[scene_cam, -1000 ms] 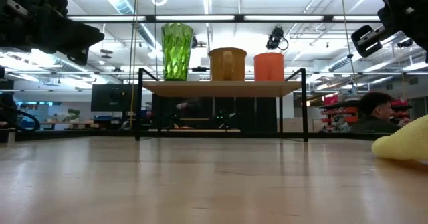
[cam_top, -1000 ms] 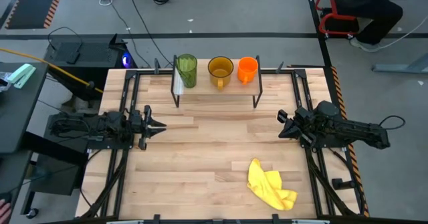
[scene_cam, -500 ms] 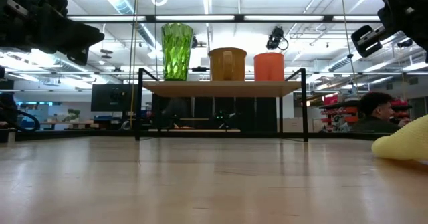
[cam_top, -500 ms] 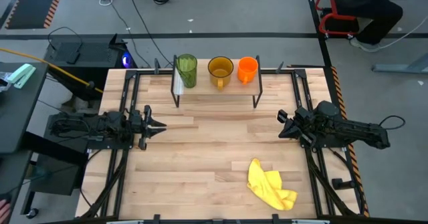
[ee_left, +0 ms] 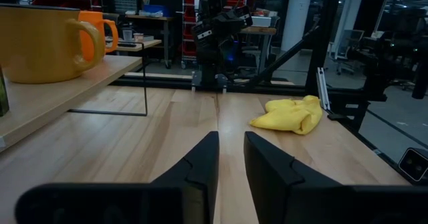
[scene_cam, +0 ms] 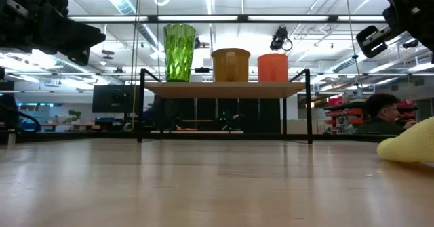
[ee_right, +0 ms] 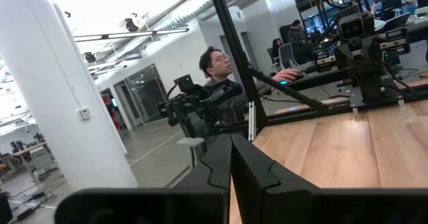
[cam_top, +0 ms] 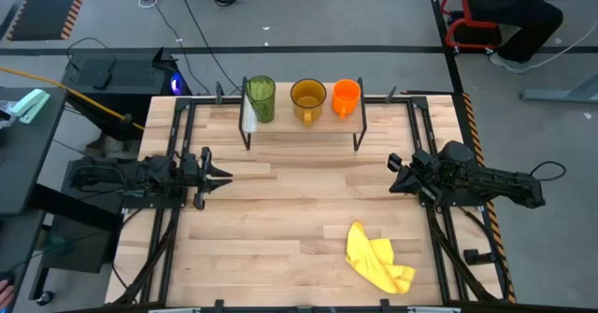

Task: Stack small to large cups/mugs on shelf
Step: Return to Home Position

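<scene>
heads up, here's how your rig is looking: all three vessels are sitting upright in a row on the shelf (cam_top: 299, 135) at the far edge of the bench (cam_top: 299, 210). from above, the green tumbler (cam_top: 261, 98) is standing at the shelf's left end. the amber mug (cam_top: 307, 96) is sitting in the middle with its handle pointing toward the front of the bench, and the orange cup (cam_top: 346, 94) is taking the right end. in the low view they're lining up tall to short with slim gaps between them, none touching and nothing nested.

your left hand (cam_top: 217, 175) is hovering over the left edge of the bench, pointing inward, well apart from the shelf. it's released: in the left wrist view its fingers (ee_left: 200, 167) are showing a narrow strip of bare wood between them and gripping nothing. your right hand (cam_top: 394, 177) is hovering over the right edge, mirroring it, also well away from the cups. that one is clenched: in the right wrist view its fingers (ee_right: 217, 158) are pressing together with nothing in between.

the yellow cloth (cam_top: 377, 258) is lying crumpled on the bench near the front right, closer to the right hand and apart from everything else. a person (scene_cam: 380, 113) is sitting in the room beyond the bench, showing low on the right side of the low view.
</scene>
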Motion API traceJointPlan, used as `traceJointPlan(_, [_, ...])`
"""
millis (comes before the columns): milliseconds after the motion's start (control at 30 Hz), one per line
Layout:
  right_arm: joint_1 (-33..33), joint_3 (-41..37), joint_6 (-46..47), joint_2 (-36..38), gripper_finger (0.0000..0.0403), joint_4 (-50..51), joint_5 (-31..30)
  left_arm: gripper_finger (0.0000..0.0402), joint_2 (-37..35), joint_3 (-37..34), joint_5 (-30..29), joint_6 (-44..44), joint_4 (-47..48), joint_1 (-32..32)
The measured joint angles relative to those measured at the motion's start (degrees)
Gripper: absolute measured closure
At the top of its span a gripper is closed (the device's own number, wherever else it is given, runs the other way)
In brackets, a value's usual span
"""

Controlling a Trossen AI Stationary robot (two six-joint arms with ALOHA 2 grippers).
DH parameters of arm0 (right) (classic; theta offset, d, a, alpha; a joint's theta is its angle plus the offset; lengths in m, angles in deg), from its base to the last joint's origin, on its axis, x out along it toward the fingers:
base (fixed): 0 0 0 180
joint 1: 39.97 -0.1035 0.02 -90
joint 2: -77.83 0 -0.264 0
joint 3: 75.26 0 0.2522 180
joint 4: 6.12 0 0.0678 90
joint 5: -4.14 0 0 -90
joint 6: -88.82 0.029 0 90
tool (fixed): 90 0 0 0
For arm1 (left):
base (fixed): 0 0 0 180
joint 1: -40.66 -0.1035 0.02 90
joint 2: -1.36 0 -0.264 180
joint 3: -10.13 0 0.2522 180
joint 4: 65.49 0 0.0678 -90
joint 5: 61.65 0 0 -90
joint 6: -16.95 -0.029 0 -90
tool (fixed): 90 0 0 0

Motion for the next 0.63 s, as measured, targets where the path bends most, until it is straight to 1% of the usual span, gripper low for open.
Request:
traceJointPlan(400, [0.0,0.0,0.0,0.0,0.0386,0.0,0.0,0.0318,0.0,0.0,0.0,0.0,0.0,0.0])
traceJointPlan(633, [0.0,0.0,0.0,0.0,0.0386,0.0,0.0,0.0323,0.0,0.0,0.0,0.0,0.0,0.0])
